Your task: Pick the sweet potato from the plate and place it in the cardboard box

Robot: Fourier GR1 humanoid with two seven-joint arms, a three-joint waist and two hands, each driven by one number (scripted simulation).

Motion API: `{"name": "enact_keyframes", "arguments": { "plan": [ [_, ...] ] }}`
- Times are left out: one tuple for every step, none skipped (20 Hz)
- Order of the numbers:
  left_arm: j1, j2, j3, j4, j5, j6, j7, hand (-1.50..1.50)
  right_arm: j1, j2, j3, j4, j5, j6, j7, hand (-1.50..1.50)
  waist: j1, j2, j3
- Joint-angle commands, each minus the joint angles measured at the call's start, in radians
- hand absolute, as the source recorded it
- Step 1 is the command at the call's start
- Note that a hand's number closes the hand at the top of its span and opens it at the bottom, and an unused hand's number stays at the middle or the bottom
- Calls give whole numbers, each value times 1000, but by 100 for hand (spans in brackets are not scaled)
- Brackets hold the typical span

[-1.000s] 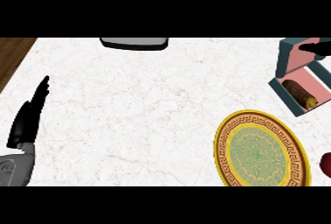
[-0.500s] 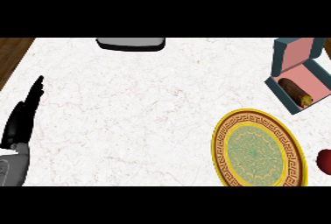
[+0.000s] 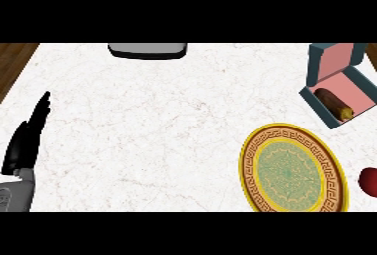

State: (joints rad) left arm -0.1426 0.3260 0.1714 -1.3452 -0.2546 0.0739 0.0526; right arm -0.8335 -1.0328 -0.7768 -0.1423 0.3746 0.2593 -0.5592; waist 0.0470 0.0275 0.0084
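White marble counter top (image 3: 162,129), wood-brown at the left edge. Resting on it: a round yellow plate with a green patterned centre (image 3: 292,169) at lower right; an open teal box with pink lining (image 3: 340,82) at upper right; a grey tray-like object (image 3: 147,50) at the far edge; a red round item (image 3: 369,182) right of the plate.

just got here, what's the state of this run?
The sweet potato lies in the open box at the counter's right edge. The plate is bare. The left hand rests at the left edge, fingers straight, holding nothing. The right hand is out of view. A red object shows at the right edge.
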Motion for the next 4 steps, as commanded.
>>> {"name": "enact_keyframes", "arguments": {
  "plan": [
    [-2,13,20,30,8,-5,-15,0,65,-53,-6,4,-5,69,-34,-150,-2,4,1],
    [-13,8,2,3,-7,1,10,0,98,-41,0,4,0,83,-71,-150,-5,2,3],
    [22,4,5,-2,4,-9,-8,0,101,-71,10,2,11,103,-57,-150,8,3,3],
    [-34,10,15,19,7,-4,12,0,108,-81,12,-2,11,131,-71,-150,-9,3,2]
  ]
}}
